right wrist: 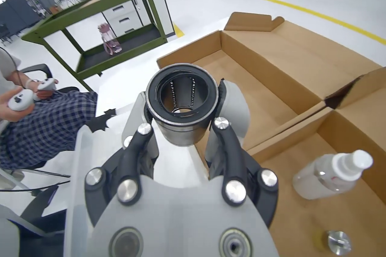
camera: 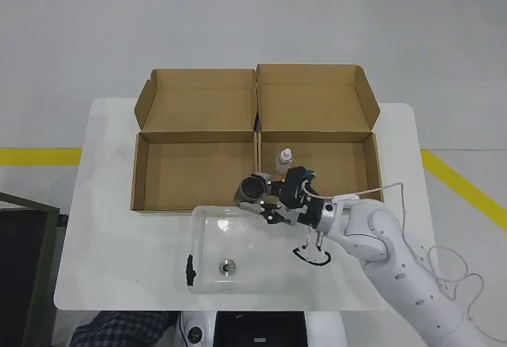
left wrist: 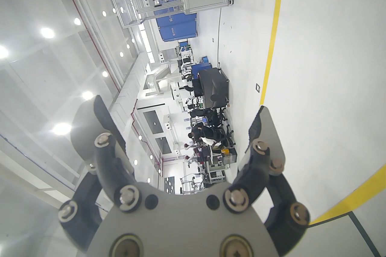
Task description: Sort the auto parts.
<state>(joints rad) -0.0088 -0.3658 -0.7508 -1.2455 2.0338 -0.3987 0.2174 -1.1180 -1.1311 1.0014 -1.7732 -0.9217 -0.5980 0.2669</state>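
My right gripper (right wrist: pixel 181 110) is shut on a black and steel cylindrical bearing (right wrist: pixel 181 107), held above the near wall of the left cardboard box (right wrist: pixel 259 89). From above, the bearing (camera: pixel 253 189) hangs over that box's front edge, with the right gripper (camera: pixel 266 198) beside it. A small clear bottle with a white cap (right wrist: pixel 328 175) lies in the right cardboard box (right wrist: pixel 355 131), and a round metal part (right wrist: pixel 339 241) lies near it. My left gripper (left wrist: pixel 178 119) is open and points away from the table, with nothing between its fingers.
A clear plastic bin (camera: pixel 236 252) sits at the table's front, with a small round metal part (camera: pixel 227 267) inside. A black loop hangs from my right arm near the bin. Both box lids stand open at the back.
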